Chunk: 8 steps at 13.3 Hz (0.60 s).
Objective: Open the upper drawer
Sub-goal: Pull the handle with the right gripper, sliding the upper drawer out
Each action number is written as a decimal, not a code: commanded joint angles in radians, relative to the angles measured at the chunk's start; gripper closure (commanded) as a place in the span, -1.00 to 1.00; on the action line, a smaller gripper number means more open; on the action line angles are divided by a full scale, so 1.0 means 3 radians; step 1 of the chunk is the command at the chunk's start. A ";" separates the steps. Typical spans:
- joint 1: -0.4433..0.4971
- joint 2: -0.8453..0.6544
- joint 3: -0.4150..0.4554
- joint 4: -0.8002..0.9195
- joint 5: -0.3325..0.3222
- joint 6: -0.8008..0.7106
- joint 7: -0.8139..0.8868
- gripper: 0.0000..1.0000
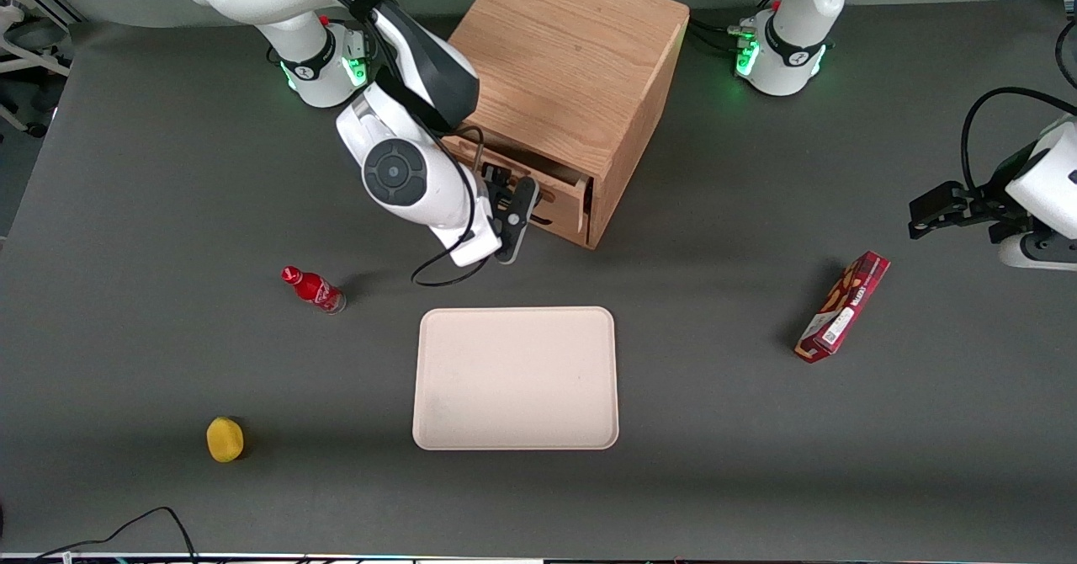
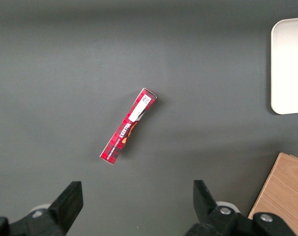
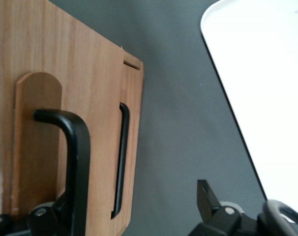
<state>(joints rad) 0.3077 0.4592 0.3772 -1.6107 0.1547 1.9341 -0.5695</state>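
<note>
The light-wood upper drawer [image 1: 562,196] of the oak cabinet [image 1: 572,84] is seen pulled only partly out, its thin black bar handle [image 3: 73,147] lying between the spread fingers of the black two-finger gripper [image 3: 134,209], so further pulling is judged to remain.

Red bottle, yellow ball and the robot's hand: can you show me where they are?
red bottle [image 1: 313,289]: front view, on its label.
yellow ball [image 1: 225,439]: front view, on its middle.
gripper [image 1: 513,208]: front view, between its fingertips, in front of the upper drawer [image 1: 562,202].
</note>
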 commanded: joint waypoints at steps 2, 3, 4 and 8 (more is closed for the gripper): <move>-0.0008 0.0060 0.0001 0.0102 -0.0137 0.0027 -0.0065 -1.00; -0.0038 0.0085 0.0001 0.0117 -0.0147 0.0027 -0.0065 -1.00; -0.0049 0.0090 0.0001 0.0153 -0.0163 0.0027 -0.0065 -1.00; -0.0110 0.0111 -0.0005 0.0220 -0.0194 0.0027 -0.0131 -1.00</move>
<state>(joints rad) 0.2846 0.4725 0.3720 -1.5804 0.1108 1.9438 -0.5768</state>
